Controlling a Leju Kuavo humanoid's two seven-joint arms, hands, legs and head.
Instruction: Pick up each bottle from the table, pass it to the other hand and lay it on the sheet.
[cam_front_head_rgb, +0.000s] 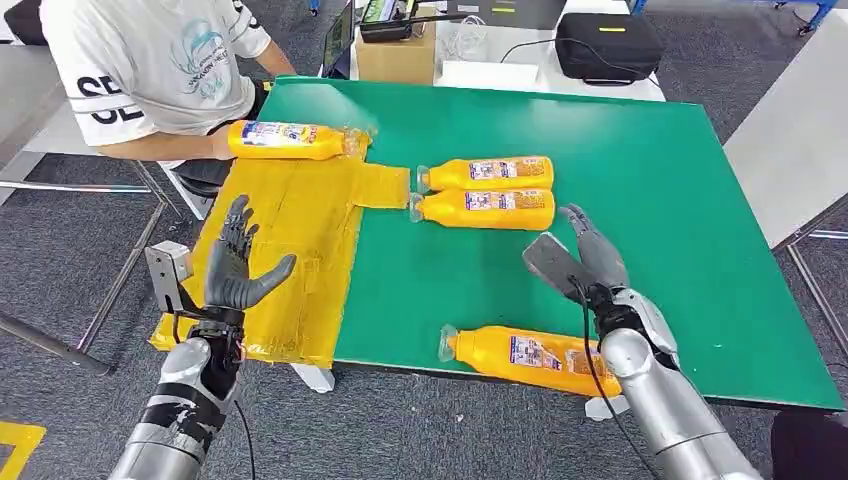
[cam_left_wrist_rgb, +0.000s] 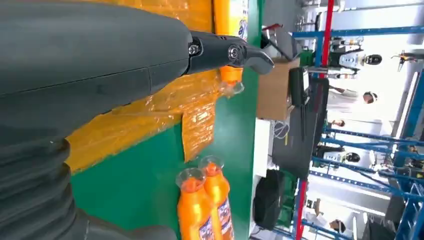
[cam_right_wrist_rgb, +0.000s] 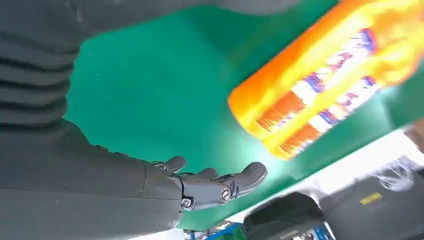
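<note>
Several orange bottles lie on their sides. One bottle (cam_front_head_rgb: 295, 140) rests at the far end of the yellow sheet (cam_front_head_rgb: 290, 250), with a person's hand on its base. Two bottles (cam_front_head_rgb: 485, 174) (cam_front_head_rgb: 484, 208) lie side by side mid-table, their caps at the sheet's edge, also seen as a pair of bottles (cam_left_wrist_rgb: 205, 202). Another bottle (cam_front_head_rgb: 525, 357) lies near the front edge, partly behind my right forearm. My left hand (cam_front_head_rgb: 235, 265) is open above the sheet. My right hand (cam_front_head_rgb: 585, 255) is open above the green table (cam_front_head_rgb: 650, 170), near the two middle bottles (cam_right_wrist_rgb: 325, 85).
A person in a white shirt (cam_front_head_rgb: 150, 60) sits at the table's far left corner. A cardboard box (cam_front_head_rgb: 395, 55) and a black bag (cam_front_head_rgb: 608, 45) stand on a white table behind. A grey bracket (cam_front_head_rgb: 165, 272) sits by the sheet's left edge.
</note>
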